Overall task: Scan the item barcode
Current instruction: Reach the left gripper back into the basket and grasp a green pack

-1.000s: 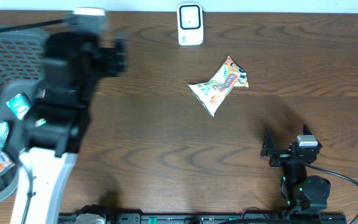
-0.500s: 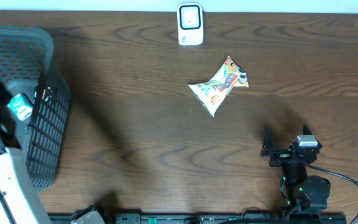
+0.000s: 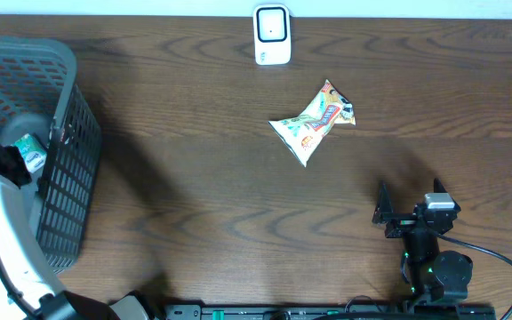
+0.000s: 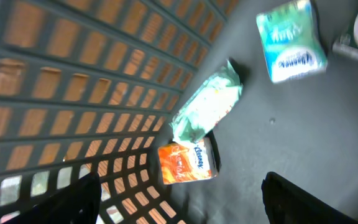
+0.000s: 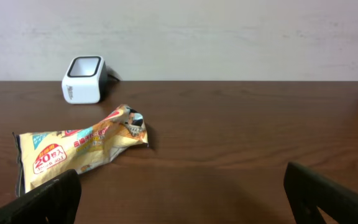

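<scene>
The left gripper (image 4: pixel 179 186) hung over the basket (image 3: pixel 65 178), jaws apart and empty, above an orange packet (image 4: pixel 187 163) — the right gripper (image 3: pixel 409 203), jaws wide, sat well apart from the basket.

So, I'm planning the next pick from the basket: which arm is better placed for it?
Left, I'd say: the left claw hangs open over the basket, right above an orange packet. The right claw, also open, sits across the table near the snack bag.
</scene>
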Controlling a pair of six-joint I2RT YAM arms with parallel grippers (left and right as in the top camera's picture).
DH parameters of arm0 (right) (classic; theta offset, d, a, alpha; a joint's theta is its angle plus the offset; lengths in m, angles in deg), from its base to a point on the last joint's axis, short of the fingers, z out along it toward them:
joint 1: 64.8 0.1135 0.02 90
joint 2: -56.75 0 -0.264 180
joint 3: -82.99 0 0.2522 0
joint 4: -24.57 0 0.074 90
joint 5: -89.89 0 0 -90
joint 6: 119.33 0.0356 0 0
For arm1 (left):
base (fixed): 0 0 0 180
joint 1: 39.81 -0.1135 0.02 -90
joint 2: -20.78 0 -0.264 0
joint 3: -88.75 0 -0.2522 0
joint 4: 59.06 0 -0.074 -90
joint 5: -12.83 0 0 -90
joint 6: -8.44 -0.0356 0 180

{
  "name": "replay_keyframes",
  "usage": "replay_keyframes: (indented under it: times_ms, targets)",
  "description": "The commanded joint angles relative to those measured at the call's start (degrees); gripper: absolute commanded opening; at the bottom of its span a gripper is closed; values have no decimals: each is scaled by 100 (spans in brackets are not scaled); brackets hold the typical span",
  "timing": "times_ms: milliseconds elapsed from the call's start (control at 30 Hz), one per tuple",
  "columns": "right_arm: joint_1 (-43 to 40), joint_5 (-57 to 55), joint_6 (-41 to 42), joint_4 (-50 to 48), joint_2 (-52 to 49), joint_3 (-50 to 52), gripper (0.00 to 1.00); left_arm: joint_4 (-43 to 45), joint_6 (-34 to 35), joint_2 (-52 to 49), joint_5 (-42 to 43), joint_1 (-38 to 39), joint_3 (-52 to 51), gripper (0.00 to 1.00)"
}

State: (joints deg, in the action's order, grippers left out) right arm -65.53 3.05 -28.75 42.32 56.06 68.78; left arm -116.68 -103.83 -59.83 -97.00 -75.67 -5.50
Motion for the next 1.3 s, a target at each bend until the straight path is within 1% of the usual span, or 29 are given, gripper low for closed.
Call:
replay_keyframes:
  times_ms: [0,67,133,233,433,633,800,933,967,1000,1267]
  targets:
    - [9,2,-66,13,31,11,99,144,-544,-127,-61,-20,-129,81]
    - [9,2,-66,13,31,11,99,208,-686,-216,-61,-20,-177,72]
    - [9,2,-66,13,31,11,99,254,-802,-330,-61,-24,-205,71]
    - [9,2,-66,13,31,11,99,262,-1019,-551,-61,-24,-238,72]
    - [9,2,-66,13,31,11,99,389,-1078,-977,-63,-48,-245,73]
    - [7,2,-66,13,31,11,99,452,-1143,-1322,-63,-249,-245,73]
    - [9,2,-66,13,31,11,99,505,-1408,-1578,-61,-352,-249,73]
    - [9,2,-66,13,31,11,99,557,-1416,-1786,-61,-361,-251,73]
    - [9,2,-66,13,31,11,99,566,-1419,-1838,-61,-361,-251,73]
    - [9,2,-66,13,31,11,99,586,-1421,-1899,-63,-361,-251,77]
    - [9,2,-66,13,31,11,99,949,-1440,-2354,-496,-374,-251,78]
